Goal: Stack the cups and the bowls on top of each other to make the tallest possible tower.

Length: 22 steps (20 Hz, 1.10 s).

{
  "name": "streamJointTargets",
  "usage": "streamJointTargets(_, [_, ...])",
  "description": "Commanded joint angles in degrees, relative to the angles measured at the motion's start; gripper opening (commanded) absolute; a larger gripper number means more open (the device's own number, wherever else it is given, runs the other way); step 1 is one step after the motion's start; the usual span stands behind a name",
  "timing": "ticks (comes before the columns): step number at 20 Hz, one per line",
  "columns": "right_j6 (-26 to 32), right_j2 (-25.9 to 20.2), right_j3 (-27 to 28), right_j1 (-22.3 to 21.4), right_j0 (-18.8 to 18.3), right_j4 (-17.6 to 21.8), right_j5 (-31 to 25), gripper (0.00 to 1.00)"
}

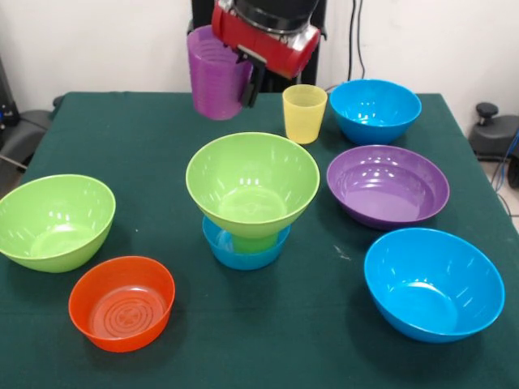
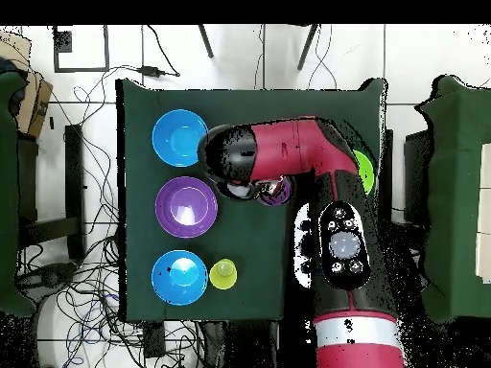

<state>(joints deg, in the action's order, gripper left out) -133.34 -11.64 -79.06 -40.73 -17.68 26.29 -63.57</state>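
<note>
Green tabletop (image 1: pixel 97 121), tower (image 1: pixel 247 207) half built.
My jaws grip purple cup (image 1: pixel 214 73) aloft, clear of green bowl (image 1: pixel 252 182) rim for placing.

Bowls (image 1: pixel 431 284) glossy plastic; cups (image 1: pixel 304 113) translucent plastic; table (image 1: pixel 268 340) matt green cloth.

Dark green cloth covers my worktop (image 1: pixel 97 121). White wall (image 1: pixel 97 44) behind me. White tiled floor (image 2: pixel 249 57), tangled black cables (image 2: pixel 77 287), cardboard box (image 2: pixel 34 96) at one side.
</note>
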Motion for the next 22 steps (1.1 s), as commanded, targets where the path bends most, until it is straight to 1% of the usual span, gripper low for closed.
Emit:
streamJointTargets(1, [-0.64,1.52,2.7,7.21,0.57,0.29,-8.66,0.0])
streamJointTargets(2, [-0.71,1.6,2.41,7.38,0.55,-0.5,-9.31,0.0])
streamJointTargets(7, [-0.92,1.48,-0.31,7.11,0.87,-2.3,-8.18,0.0])
streamJointTargets(12, [-0.9,1.55,-1.36,7.27,1.52,-2.31,-5.94,0.0])
streamJointTargets(17, [-1.77,1.53,-0.66,8.76,2.24,-3.46,-5.47,0.0])
streamJointTargets(20, [-2.98,1.79,-0.54,9.11,3.39,-4.96,-6.05,0.0])
streamJointTargets(22, [-3.8,1.79,1.22,10.63,4.15,-5.68,-6.62,0.0])
